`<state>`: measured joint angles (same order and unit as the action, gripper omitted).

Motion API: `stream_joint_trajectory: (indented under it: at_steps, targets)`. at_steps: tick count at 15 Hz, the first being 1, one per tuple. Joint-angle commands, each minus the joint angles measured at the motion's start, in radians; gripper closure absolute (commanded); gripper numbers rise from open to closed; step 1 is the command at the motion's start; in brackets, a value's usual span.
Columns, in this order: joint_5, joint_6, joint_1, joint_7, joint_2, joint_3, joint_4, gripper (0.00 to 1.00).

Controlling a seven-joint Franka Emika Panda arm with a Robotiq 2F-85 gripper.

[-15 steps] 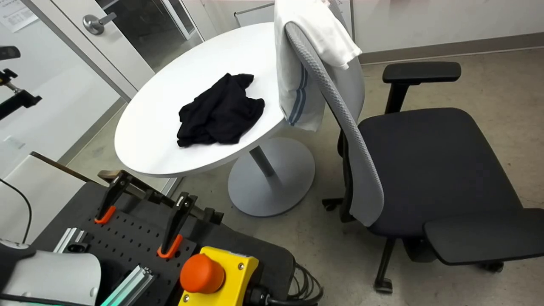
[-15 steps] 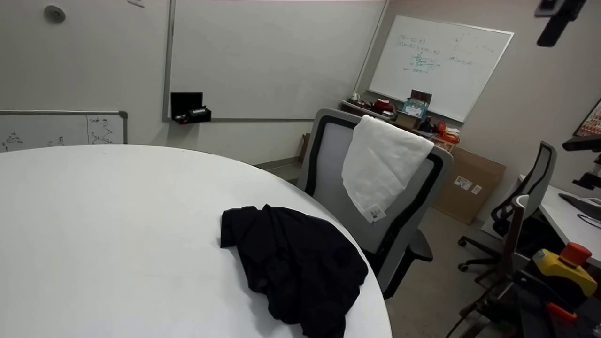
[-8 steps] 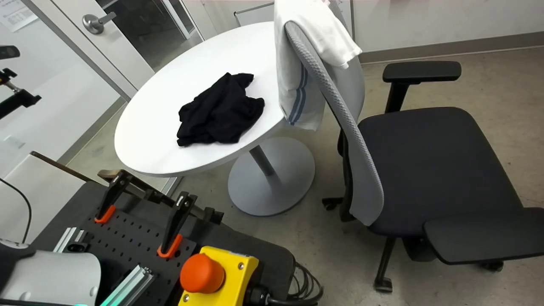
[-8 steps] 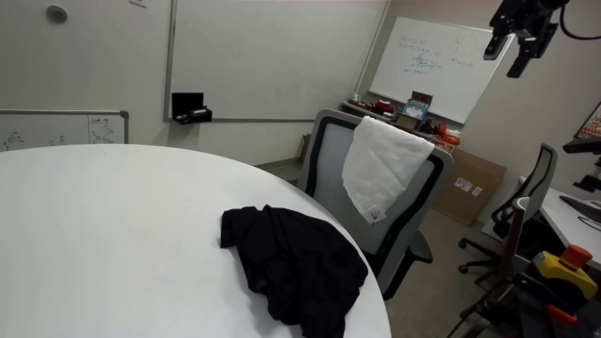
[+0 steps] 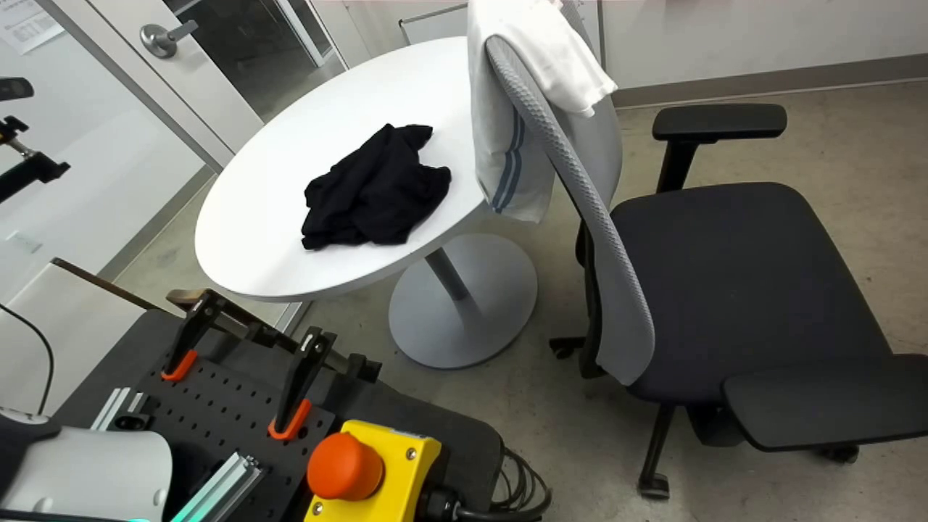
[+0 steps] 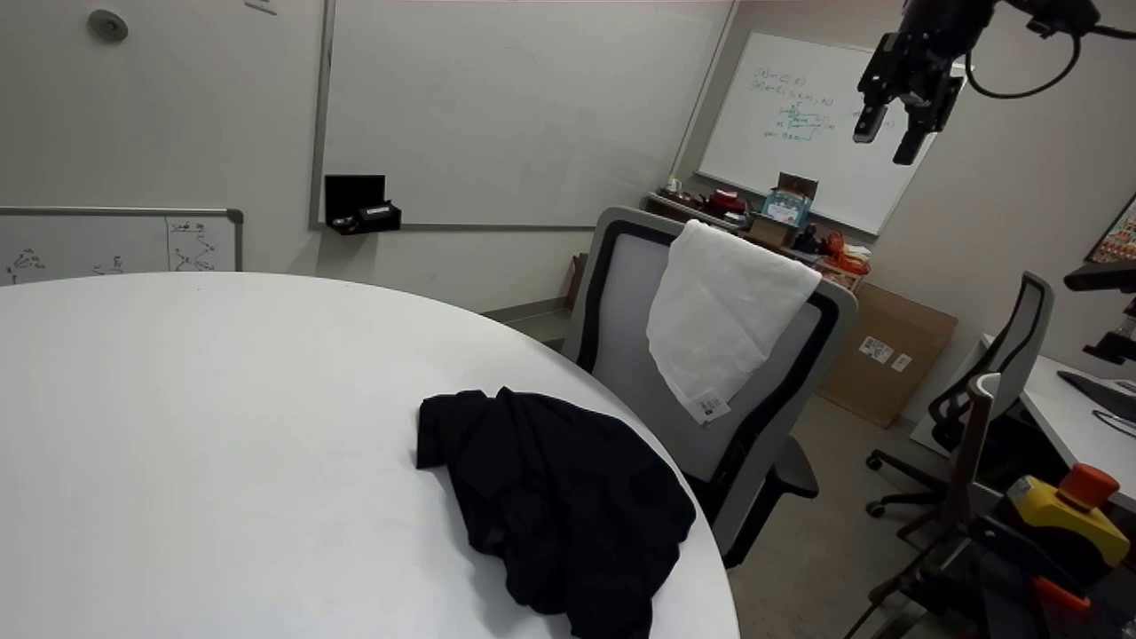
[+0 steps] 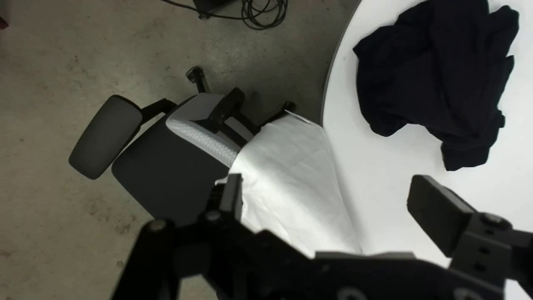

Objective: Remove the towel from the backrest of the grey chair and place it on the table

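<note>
A white towel with blue stripes (image 5: 540, 61) hangs over the top of the grey chair's backrest (image 5: 616, 290). The towel (image 6: 728, 311) and chair (image 6: 608, 293) also show in an exterior view. The round white table (image 5: 283, 196) stands beside the backrest; its top also shows in an exterior view (image 6: 222, 444). My gripper (image 6: 887, 142) is open and empty, above and to the right of the towel in that view. In the wrist view the open fingers (image 7: 327, 187) span part of the towel (image 7: 291, 179) and the tabletop (image 7: 374, 187), apart from both. The gripper's base hides the towel's lower part.
A crumpled black cloth (image 5: 377, 188) lies on the table near the edge facing the chair; it also shows in the wrist view (image 7: 441, 75). The chair has black armrests (image 5: 718, 123). A yellow emergency-stop box (image 5: 399, 464) and black clamps (image 5: 301, 377) sit on the dark cart.
In an exterior view my gripper has come in from the upper right corner, moving left and down toward the chair. The towel, chair, table and black cloth have not moved.
</note>
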<state>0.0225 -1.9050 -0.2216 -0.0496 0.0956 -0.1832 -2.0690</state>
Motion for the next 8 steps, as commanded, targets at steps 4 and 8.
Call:
stream_joint_trajectory:
  at_steps: [4, 8]
  targets:
    - [0.130, 0.047, 0.021, 0.084, -0.232, 0.003, 0.187, 0.00]
    - [0.216, -0.007, 0.040, 0.077, -0.325, 0.012, 0.190, 0.00]
